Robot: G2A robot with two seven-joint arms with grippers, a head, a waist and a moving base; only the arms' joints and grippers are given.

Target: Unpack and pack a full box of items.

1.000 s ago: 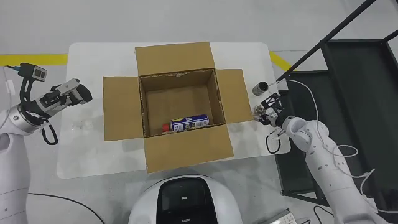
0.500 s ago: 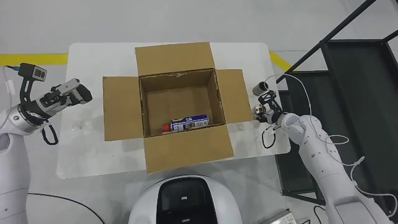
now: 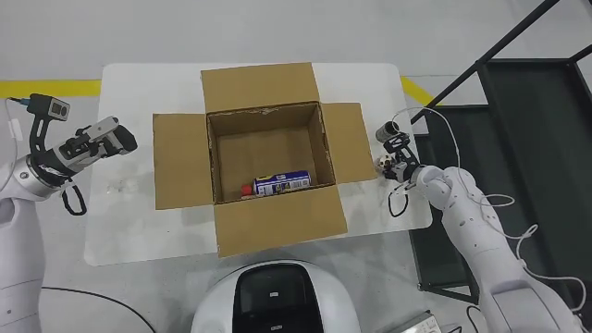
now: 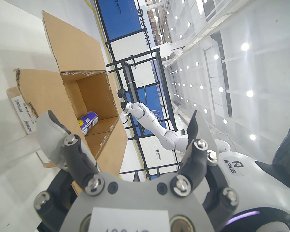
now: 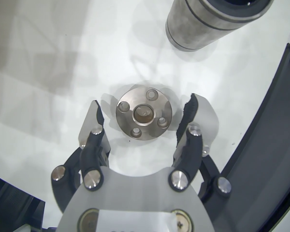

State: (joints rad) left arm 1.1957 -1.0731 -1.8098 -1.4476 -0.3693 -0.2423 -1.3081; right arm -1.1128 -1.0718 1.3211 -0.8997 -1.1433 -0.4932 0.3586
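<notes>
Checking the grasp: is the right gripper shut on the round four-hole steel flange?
No, the right gripper is open, its fingers clear of the round four-hole steel flange on both sides.

My right gripper (image 5: 144, 103) has pale silver fingers (image 5: 87, 126) lined with black pads, on a silver-grey plate with shiny round screw heads. The round flange (image 5: 143, 115) is brushed steel grey, and the table (image 5: 50, 49) beneath it is plain white. The cylinder (image 5: 203, 15) is dull grey metal with thin dark rings and a black rim. My left gripper (image 4: 120, 119) is the same silver and black. The cardboard box (image 3: 264, 102) is plain brown; its label (image 4: 24, 114) is white with black bars. The spray can (image 3: 285, 183) is blue with yellow and white, capped red. A yellow stripe (image 3: 46, 88) marks the pale grey floor (image 3: 277, 9). The rack (image 3: 527, 102) is black.
</notes>
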